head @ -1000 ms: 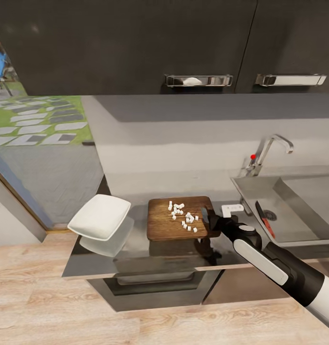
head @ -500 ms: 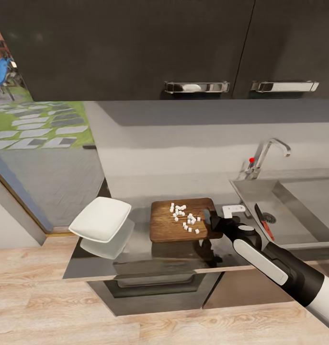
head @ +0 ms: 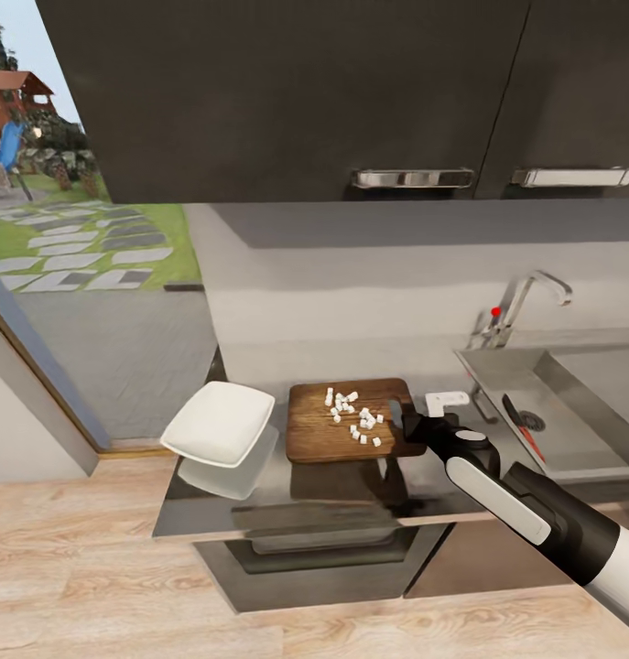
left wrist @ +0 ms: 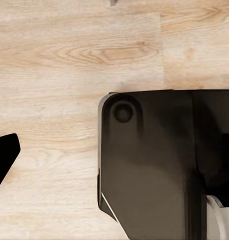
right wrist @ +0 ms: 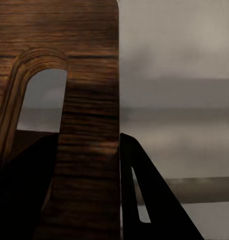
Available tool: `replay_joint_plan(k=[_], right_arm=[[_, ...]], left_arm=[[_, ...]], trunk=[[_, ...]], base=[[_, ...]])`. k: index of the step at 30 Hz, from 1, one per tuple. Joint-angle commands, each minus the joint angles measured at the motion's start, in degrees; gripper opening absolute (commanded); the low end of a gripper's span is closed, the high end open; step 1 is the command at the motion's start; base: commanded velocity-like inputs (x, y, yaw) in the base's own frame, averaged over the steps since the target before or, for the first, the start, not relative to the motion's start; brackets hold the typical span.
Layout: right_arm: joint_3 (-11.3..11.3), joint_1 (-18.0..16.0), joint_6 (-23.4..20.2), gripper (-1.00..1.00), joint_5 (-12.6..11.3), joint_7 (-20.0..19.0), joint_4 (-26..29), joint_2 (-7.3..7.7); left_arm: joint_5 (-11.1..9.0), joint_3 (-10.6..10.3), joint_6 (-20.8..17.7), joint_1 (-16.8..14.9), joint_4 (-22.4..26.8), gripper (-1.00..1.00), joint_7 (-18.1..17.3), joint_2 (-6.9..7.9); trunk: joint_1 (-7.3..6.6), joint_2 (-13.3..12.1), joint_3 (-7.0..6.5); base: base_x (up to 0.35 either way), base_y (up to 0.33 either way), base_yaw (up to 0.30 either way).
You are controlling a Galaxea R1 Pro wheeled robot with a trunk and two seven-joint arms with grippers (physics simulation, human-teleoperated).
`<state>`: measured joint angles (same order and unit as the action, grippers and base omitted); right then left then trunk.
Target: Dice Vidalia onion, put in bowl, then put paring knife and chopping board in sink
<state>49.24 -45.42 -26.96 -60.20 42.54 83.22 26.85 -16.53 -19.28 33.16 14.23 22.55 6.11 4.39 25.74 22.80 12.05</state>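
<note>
The brown chopping board (head: 319, 430) is held up above the grey countertop (head: 287, 508) with several pale bits of diced onion (head: 354, 416) on it. My right gripper (head: 407, 419) is shut on the board's right short edge. In the right wrist view its dark fingers (right wrist: 149, 200) clamp the wooden strip beside the slot handle (right wrist: 42, 100). Left of the board, the white bowl (head: 218, 423) stands at the counter's end. The paring knife (head: 523, 425), with its red handle, lies in the steel sink (head: 580, 430) at the right. One black fingertip (left wrist: 4, 157) of my left gripper hangs over the wood floor.
A chrome tap (head: 525, 302) with a red knob stands behind the sink. The small white object (head: 447, 400) between board and sink is part of my right wrist. Dark wall cabinets (head: 351, 91) hang overhead. My dark base (left wrist: 154, 165) shows below the left wrist.
The whole head view has shifted, so everything but the board and my right arm sits a little further right. The right gripper keeps its hold on the board's edge, and the bits stay on the board.
</note>
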Motion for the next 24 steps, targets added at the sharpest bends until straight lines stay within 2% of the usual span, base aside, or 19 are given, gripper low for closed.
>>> replay_joint_plan(k=[1, 13, 24], right_arm=[[0.2, -0.1, -0.1, -1.0, -0.4, 0.4, 0.1, 0.04], [0.2, -0.1, -0.1, -1.0, -0.4, 0.4, 0.1, 0.04], [0.2, -0.1, -0.1, -1.0, -0.4, 0.4, 0.1, 0.04]], left_arm=[[-0.2, -0.5, 0.1, 0.0, 0.1, 1.0, 0.6, 0.06], [-0.2, -0.5, 0.1, 0.0, 0.1, 1.0, 0.6, 0.02], [-0.2, -0.5, 0.1, 0.0, 0.1, 1.0, 0.6, 0.03]], trunk=[[0.04, 0.1, 0.01], [0.04, 0.1, -1.06], [0.04, 0.1, -2.04]], base=[[0.0, 0.039, 0.0], [0.0, 0.008, 0.0], [0.0, 0.144, 0.0]])
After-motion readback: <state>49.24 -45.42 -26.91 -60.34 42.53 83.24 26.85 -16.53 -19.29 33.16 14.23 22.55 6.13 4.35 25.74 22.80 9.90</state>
